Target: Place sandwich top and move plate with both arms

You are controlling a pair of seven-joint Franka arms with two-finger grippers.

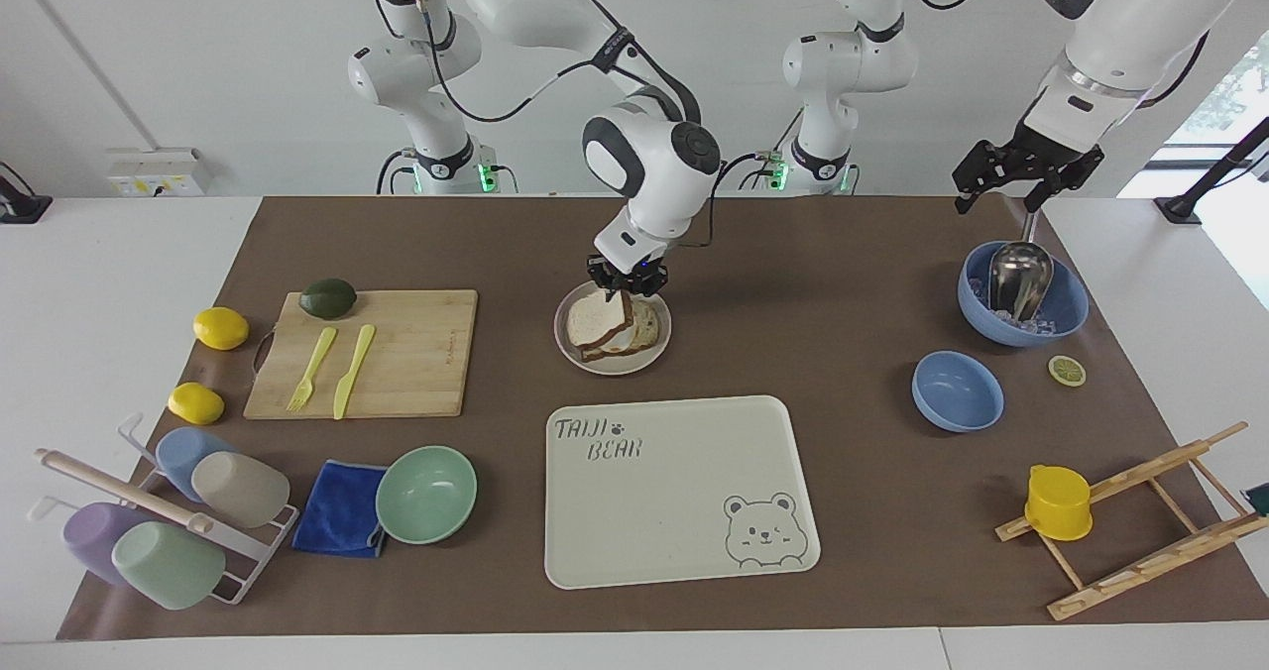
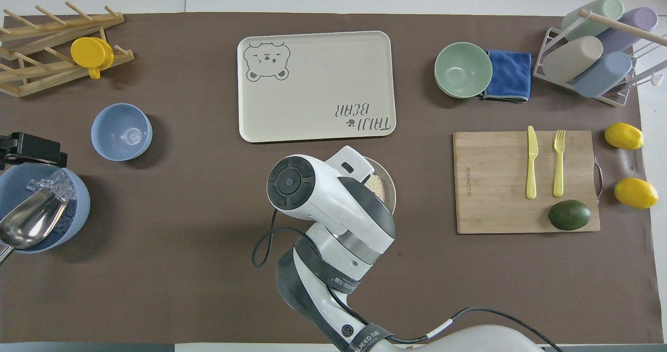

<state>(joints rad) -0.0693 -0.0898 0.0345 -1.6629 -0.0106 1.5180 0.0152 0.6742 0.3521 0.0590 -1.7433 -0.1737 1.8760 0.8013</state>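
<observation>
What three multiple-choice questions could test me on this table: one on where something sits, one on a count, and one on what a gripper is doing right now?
1. Where is the plate?
A. On the cutting board
B. On the brown mat, nearer to the robots than the bear-printed tray
C. Inside the mint-green bowl

2. How many lemons lie beside the cutting board?
A. Two
B. Four
C. None

3. What is the right gripper doing?
A. Resting on the bear-printed tray
B. Lifting the yellow fork
C. Standing over the plate at the edge of the sandwich top

Answers:
1 B: the plate sits on the mat between the robots and the tray.
2 A: one lemon and another lemon lie at the board's end.
3 C: the slice lies tilted on the sandwich under that gripper; the left gripper waits over the ice bowl.
</observation>
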